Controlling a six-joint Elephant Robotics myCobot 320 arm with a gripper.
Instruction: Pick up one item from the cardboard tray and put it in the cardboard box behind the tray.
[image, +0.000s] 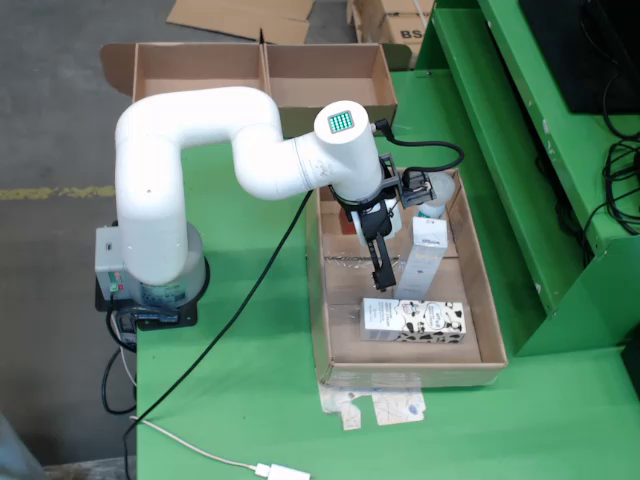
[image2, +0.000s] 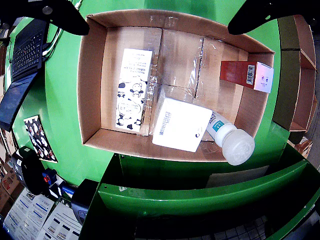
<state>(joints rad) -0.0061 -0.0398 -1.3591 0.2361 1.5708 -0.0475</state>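
The long cardboard tray (image: 486, 320) holds a cow-print carton (image: 415, 320) lying flat, a white box (image: 425, 262) standing on end, and a white-capped bottle (image: 432, 209). The wrist view shows the tray wall (image2: 90, 85), the cow-print carton (image2: 131, 90), the white box (image2: 181, 124), the bottle (image2: 232, 142) and a red box (image2: 247, 75). My gripper (image: 383, 270) hangs over the middle of the tray, next to the white box. It is open and empty, its black fingers (image2: 60, 15) spread wide at the frame's top corners. The two-compartment cardboard box (image: 262, 75) stands behind the tray.
Green raised shelving (image: 520, 150) runs along the tray's right side in the fixed view. A black cable (image: 240, 300) crosses the green table from the arm. Paper scraps (image: 380, 408) lie in front of the tray. A white cable with a plug (image: 270, 468) lies at the table's front.
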